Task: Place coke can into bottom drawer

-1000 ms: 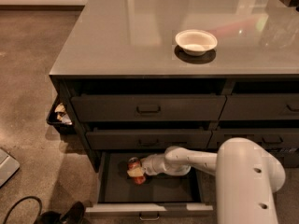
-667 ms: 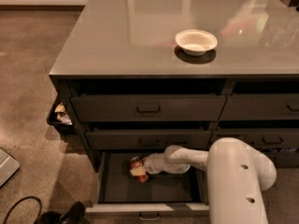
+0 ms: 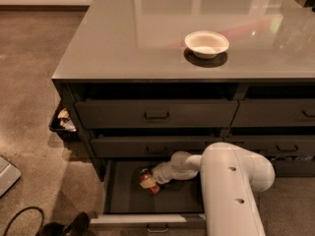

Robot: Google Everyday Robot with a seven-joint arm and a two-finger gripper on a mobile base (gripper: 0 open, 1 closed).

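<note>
The bottom drawer (image 3: 123,200) of the left column is pulled open, with a dark interior. The coke can (image 3: 147,180), red with a silver top, is inside it, tilted, low over the drawer floor left of centre. My gripper (image 3: 153,178) reaches into the drawer from the right and is shut on the can. My white arm (image 3: 231,186) covers the drawer's right part.
A white bowl (image 3: 206,44) sits on the grey counter top (image 3: 123,43). The two drawers above (image 3: 156,113) are closed, as are the right-column drawers (image 3: 290,113). A black bin with items (image 3: 61,122) hangs at the cabinet's left. Black cable and a dark object (image 3: 59,225) lie on the floor.
My arm has shifted a little left and lower over the drawer. The can stays in the gripper at about the same spot inside the drawer.
</note>
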